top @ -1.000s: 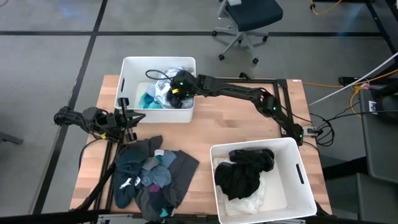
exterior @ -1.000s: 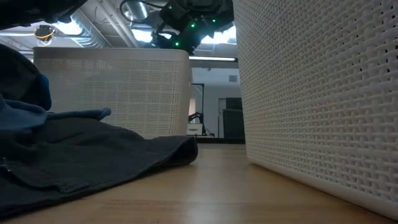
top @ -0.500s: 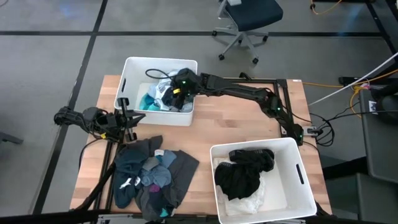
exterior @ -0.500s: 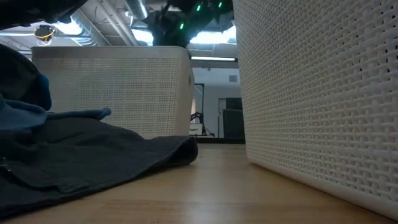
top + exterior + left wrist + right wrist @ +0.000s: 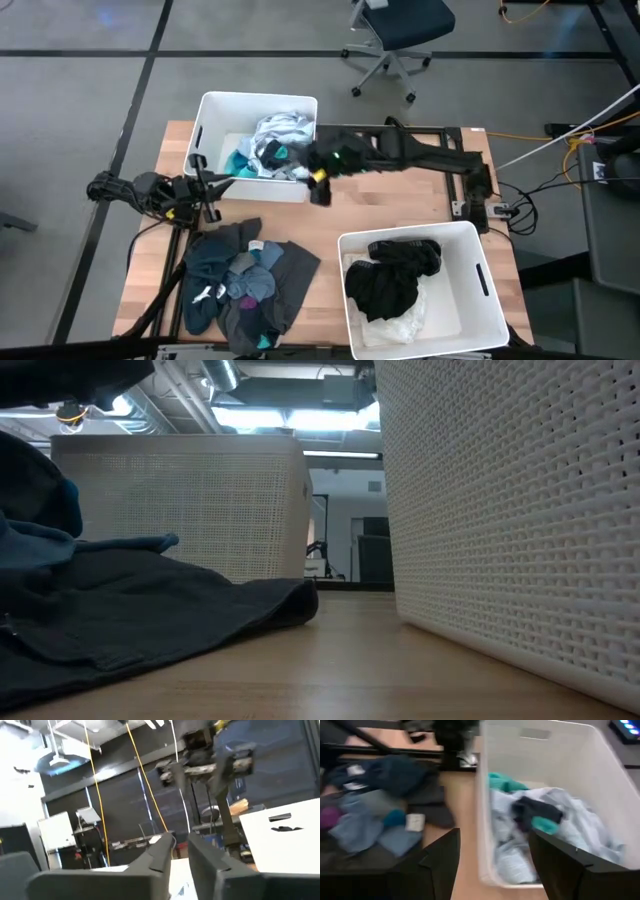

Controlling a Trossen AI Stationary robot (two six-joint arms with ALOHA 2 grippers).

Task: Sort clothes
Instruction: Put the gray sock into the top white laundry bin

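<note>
Overhead shot is evenly lit and mostly crisp, just soft shadows under the bins (image 5: 256, 104), but the right arm (image 5: 400, 152) is smeared with motion blur. Low cam gets glare from bright ceiling lights (image 5: 290, 418), and the near bin wall (image 5: 520, 510) and dark clothes (image 5: 120, 610) are soft. Both wrist cams are blurry, the left one dim with a blown-out white patch.

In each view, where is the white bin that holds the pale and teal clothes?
High view: white bin at the table's far left.
Low view: mesh wall, left of centre.
Left wrist view: cannot tell.
Right wrist view: fills the picture's right.
Shared landmark: the clothes pile on the table.
</note>
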